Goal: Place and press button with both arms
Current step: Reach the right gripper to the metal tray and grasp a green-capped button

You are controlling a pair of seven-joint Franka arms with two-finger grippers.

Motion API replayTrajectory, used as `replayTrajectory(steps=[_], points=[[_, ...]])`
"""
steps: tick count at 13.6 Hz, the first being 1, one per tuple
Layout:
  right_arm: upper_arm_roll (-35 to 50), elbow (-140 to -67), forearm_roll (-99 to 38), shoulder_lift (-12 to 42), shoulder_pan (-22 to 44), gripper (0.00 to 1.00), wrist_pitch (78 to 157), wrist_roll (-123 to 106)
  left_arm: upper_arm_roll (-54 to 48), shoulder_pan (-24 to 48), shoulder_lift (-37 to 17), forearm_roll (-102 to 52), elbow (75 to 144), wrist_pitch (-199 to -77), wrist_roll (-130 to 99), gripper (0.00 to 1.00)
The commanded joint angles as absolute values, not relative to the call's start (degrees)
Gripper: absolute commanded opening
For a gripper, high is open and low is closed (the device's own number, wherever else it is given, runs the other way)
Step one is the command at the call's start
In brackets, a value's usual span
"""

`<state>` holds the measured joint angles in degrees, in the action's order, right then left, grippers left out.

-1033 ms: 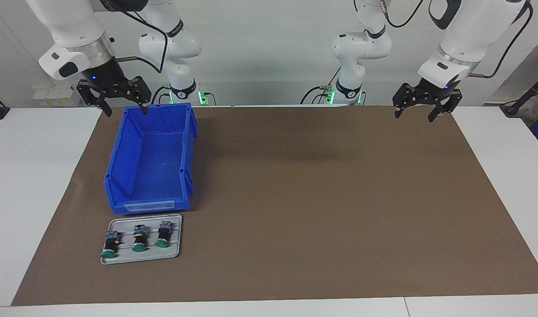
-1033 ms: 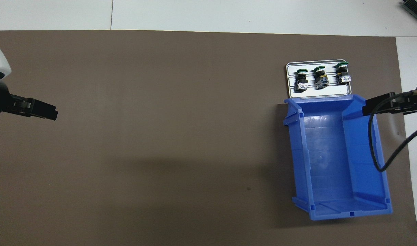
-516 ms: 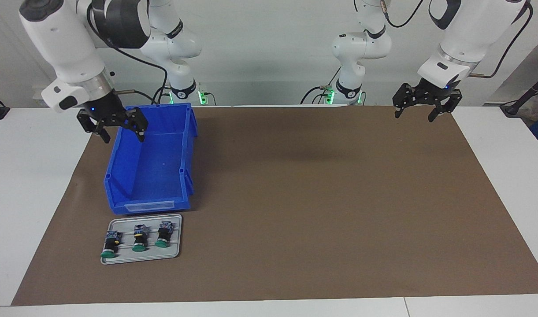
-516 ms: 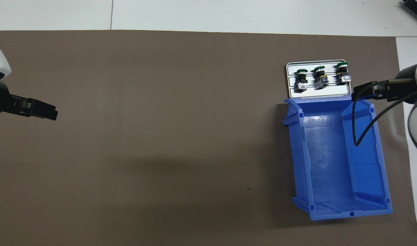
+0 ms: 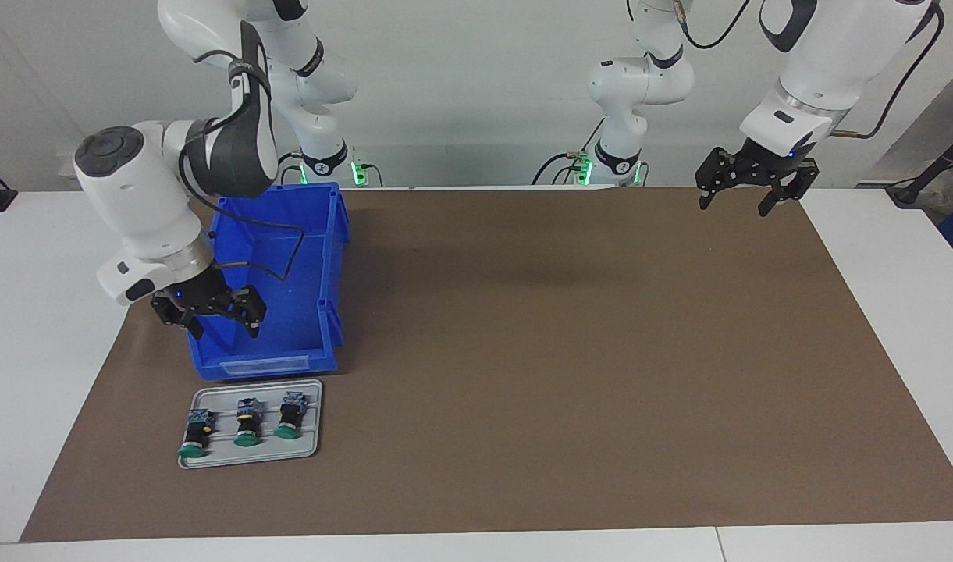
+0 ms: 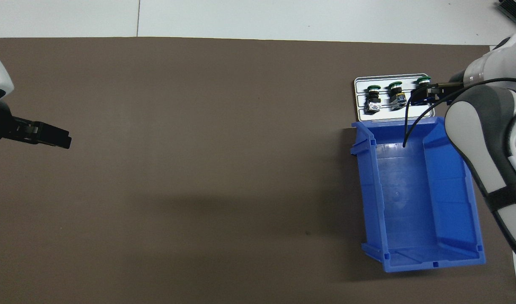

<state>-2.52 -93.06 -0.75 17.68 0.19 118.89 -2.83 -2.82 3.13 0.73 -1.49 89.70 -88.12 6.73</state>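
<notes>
Right pincer [image 5: 222, 324] lowered, fingers spread; left pincer [image 5: 745, 199] waits, spread.

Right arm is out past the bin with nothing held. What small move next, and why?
Probably ease the right gripper on over the tray and down toward the button at its end: its fingers are open, and all three buttons lie untouched. The left gripper waits.
</notes>
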Motion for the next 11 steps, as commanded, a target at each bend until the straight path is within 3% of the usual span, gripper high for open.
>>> replayTrajectory(steps=[1, 11], points=[[-2.2, -92.7, -0.2, 20.8, -0.9, 0.91, 123.9, -4.6, -3.4, 2.3, 2.3, -0.6, 91.6, -88.8, 6.4, 1.00], [-2.0, -94.4, -0.7, 31.1, -2.2, 0.87, 139.9, -11.4, -3.4, 2.3, 2.3, -0.6, 91.6, -88.8, 6.4, 1.00]])
